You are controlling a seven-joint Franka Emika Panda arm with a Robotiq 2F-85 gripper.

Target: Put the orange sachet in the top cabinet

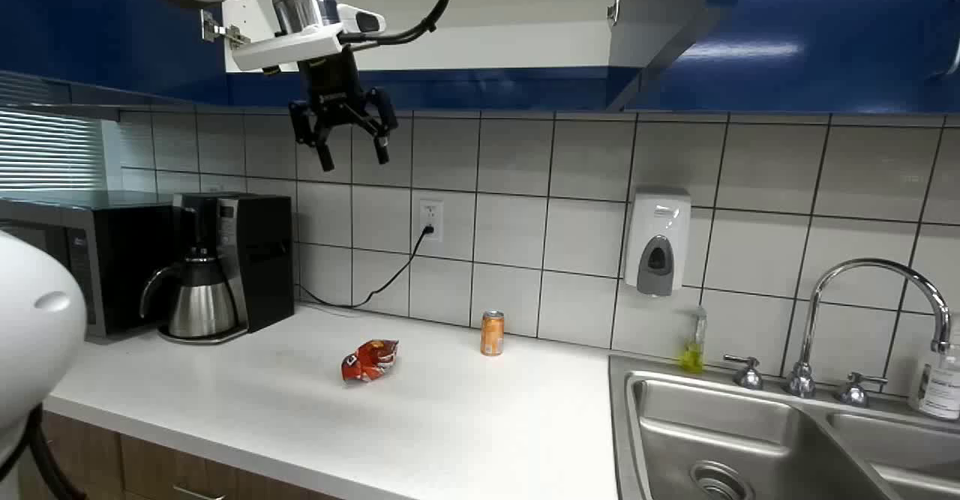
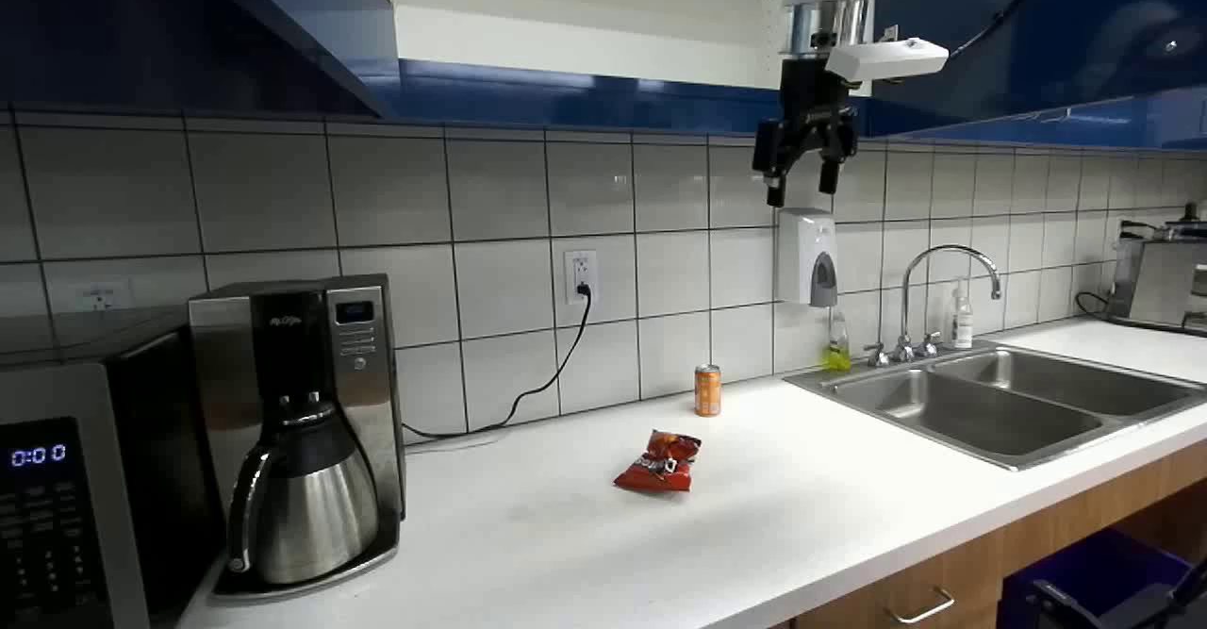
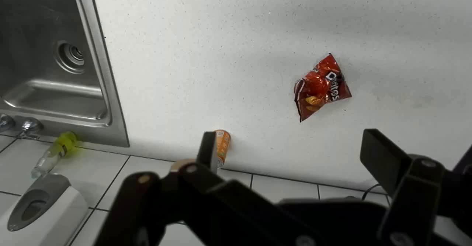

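The sachet is a crumpled red-orange Doritos bag. It lies on the white counter in both exterior views, as the sachet [image 1: 370, 360] and the sachet [image 2: 660, 464], and the wrist view shows the sachet [image 3: 322, 86] above and between the fingers. The top cabinet [image 1: 495, 39] is blue outside and white inside, and stands open; the cabinet [image 2: 575, 35] shows likewise. My gripper [image 1: 353, 157] points down, open and empty, high above the counter, just below the cabinet's bottom edge. The gripper also shows in an exterior view [image 2: 801, 188] and in the wrist view [image 3: 291, 153].
An orange can [image 1: 492, 333] stands near the tiled wall. A coffee maker [image 2: 302, 431] and microwave [image 2: 66, 478] stand at one end, a steel sink [image 1: 626, 410] at the other. A soap dispenser [image 1: 658, 241] is on the wall. An open cabinet door [image 1: 664, 28] juts outward.
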